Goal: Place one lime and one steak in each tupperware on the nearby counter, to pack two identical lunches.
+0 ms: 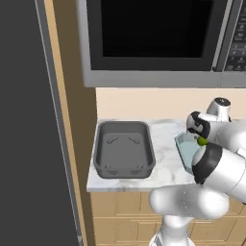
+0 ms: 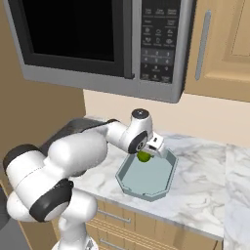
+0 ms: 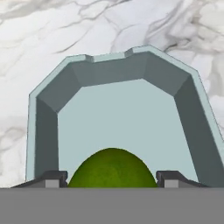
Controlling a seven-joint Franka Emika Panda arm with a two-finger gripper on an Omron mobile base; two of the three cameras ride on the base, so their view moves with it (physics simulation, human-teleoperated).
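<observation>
Gripper, its two dark fingertips pressing either side of a green lime, is holding the fruit above the pale blue-grey octagonal tupperware. In the right base view the lime is hanging over the far-left part of that tray, which is sitting on the marbled counter. The dark grey tupperware is resting well apart to the left, below a microwave.

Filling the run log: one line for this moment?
gripper: shut on lime | over pale blue tupperware | dark tupperware: empty
</observation>
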